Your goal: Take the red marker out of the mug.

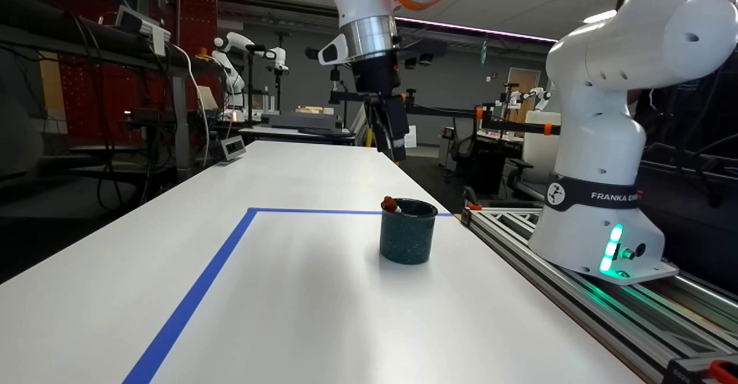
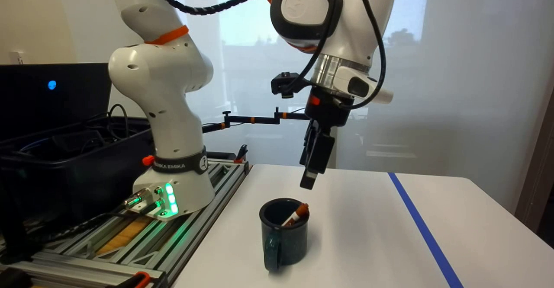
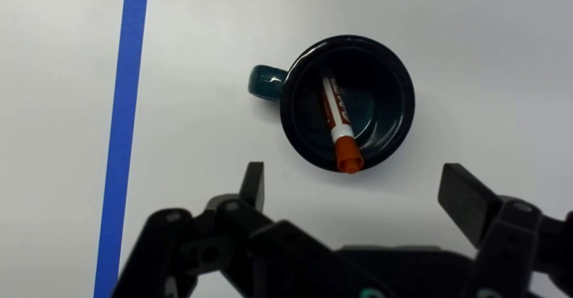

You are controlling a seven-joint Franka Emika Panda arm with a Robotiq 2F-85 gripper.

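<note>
The dark teal mug stands upright on the white table in both exterior views (image 1: 407,240) (image 2: 296,244). It also shows from above in the wrist view (image 3: 406,96), handle to the left. The red marker (image 3: 339,114) leans inside the mug, its orange-red cap resting at the rim. The cap also shows at the rim in both exterior views (image 1: 390,204) (image 2: 301,210). My gripper (image 3: 353,184) is open and empty, its fingers wide apart. In the exterior views the gripper (image 1: 390,150) (image 2: 308,180) hangs tilted above the table, higher than the mug and apart from it.
The white table (image 1: 300,292) carries blue tape lines (image 1: 196,292). The robot base (image 1: 594,240) stands on a metal rail frame (image 2: 207,219) beside the table. A black bin (image 2: 73,162) stands behind the base. A small grey device (image 1: 232,149) sits at the table's far edge.
</note>
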